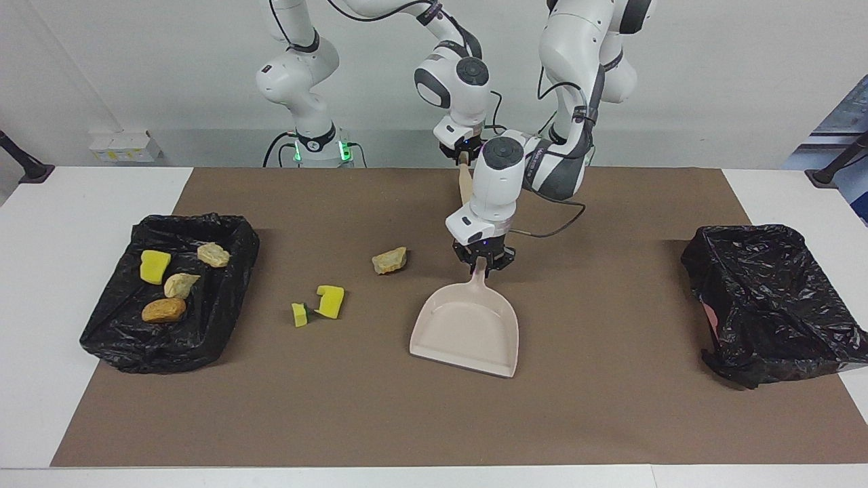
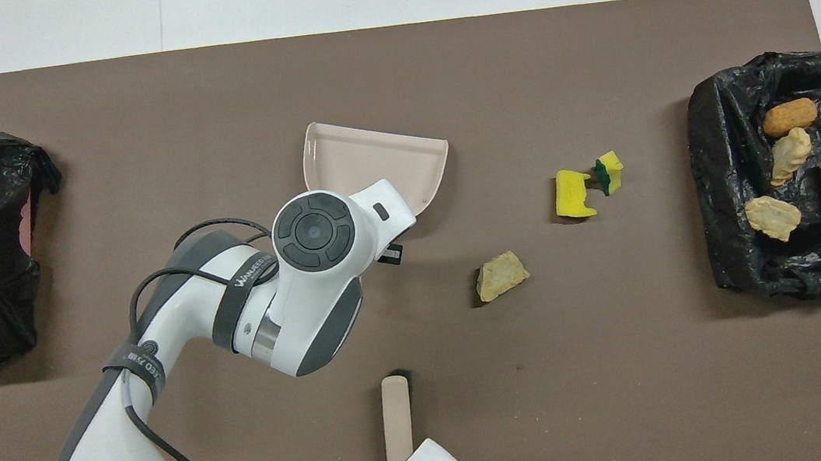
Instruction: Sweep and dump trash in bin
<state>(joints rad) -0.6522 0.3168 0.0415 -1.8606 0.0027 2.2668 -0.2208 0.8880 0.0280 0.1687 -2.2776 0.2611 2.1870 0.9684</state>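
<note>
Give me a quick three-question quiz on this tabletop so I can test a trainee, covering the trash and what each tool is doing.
1. Multiple choice: how many trash scraps lie loose on the brown mat, outside the black-lined bin? A two, B three, C five.
2. True or false: the left tool is shut on the handle of the dustpan.
3. Fill the gap: the right tool is shut on the handle of the ___.
Key: 1 B. 2 true. 3 brush.
</note>
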